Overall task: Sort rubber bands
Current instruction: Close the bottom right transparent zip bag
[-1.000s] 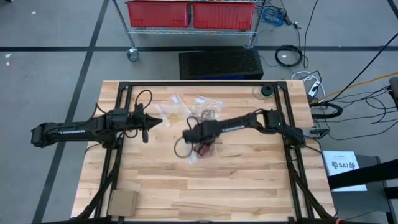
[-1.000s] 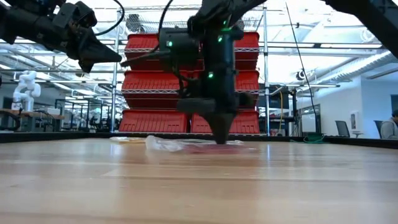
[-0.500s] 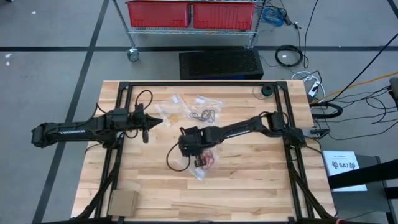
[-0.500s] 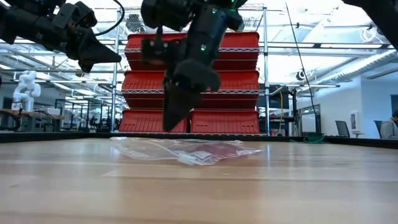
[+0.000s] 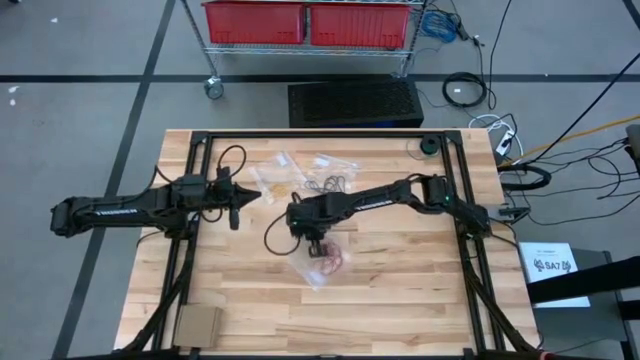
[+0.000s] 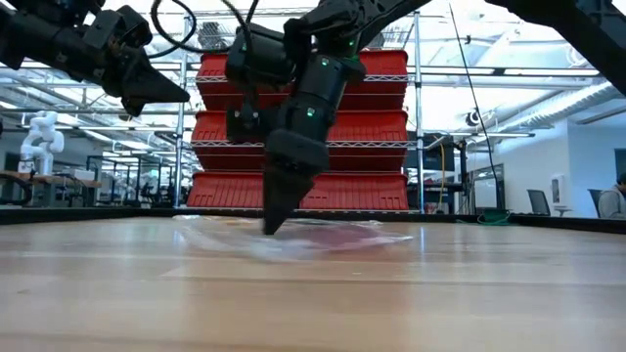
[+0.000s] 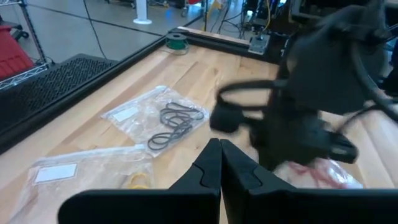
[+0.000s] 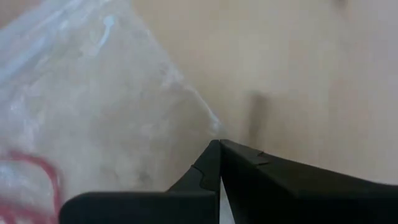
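A clear bag (image 5: 325, 262) holding red rubber bands (image 8: 37, 165) lies flat at mid-table. My right gripper (image 5: 308, 238) is shut and points steeply down at this bag's far left corner (image 8: 214, 130); in the low view my right gripper (image 6: 269, 230) reaches down to the plastic. Two more clear bags lie flat farther back, one with dark rubber bands (image 5: 330, 183) and one with yellowish rubber bands (image 5: 275, 185). My left gripper (image 5: 258, 196) is shut and hovers above the table beside the yellowish bag, touching nothing. My right gripper's shut fingertips (image 8: 208, 163) come down on the red-band bag at its corner (image 8: 214, 130), slanting from above. The bag lies flat on the table. Whether the tips rest on the plastic or on the wood just beside it, I cannot tell.
Black frame rails (image 5: 200, 240) run along the table's left, right and far sides. A cardboard piece (image 5: 197, 325) lies at the near left corner and a small black round thing (image 5: 429, 145) at the far right. Bare wood (image 5: 400, 290) lies toward the near edge.
My right gripper, shut throughout, dragged the red-band bag a little toward the near edge. It then rose off the bag, rolled and tipped, shifted toward the table's left, and came back down at the bag's far left corner. The bag now lies spread flat.
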